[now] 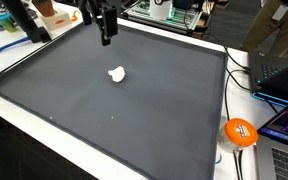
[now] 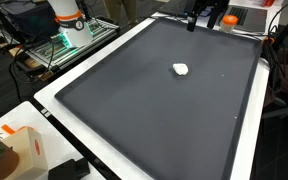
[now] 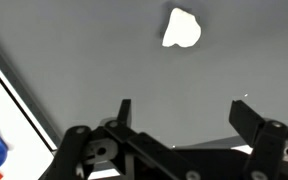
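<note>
My tool (image 3: 184,110) is empty, its fingers spread wide and rising from the bottom edge of the wrist view. Above them, in the upper middle of that frame, lies a white lump (image 3: 181,28), well apart from the fingertips. In an exterior view the tool (image 1: 106,35) hangs at the upper middle over a dark mat (image 1: 104,125), with the lump (image 1: 117,73) below it near the centre. The mat covers most of the white tabletop (image 1: 24,108). Off the mat, at the lower right, an orange-lidded jar (image 1: 241,132) sits beside a laptop (image 1: 287,150).
</note>
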Controlling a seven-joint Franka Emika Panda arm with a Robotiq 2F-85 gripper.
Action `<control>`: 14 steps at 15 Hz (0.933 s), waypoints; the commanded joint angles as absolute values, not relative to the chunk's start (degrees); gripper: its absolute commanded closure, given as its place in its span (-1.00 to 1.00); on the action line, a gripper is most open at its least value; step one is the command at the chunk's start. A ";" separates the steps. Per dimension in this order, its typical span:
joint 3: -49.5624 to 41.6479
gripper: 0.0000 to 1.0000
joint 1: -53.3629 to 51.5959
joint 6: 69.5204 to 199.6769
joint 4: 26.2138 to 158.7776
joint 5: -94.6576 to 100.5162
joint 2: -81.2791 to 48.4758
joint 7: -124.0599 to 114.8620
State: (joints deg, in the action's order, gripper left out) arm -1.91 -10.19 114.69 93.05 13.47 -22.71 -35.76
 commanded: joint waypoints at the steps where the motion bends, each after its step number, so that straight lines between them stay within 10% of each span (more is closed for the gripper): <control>1: -2.35 -1.00 -12.91 106.94 83.56 17.66 -29.79 -37.41; 14: -4.97 -1.00 -15.28 92.19 58.59 18.15 -48.42 -36.29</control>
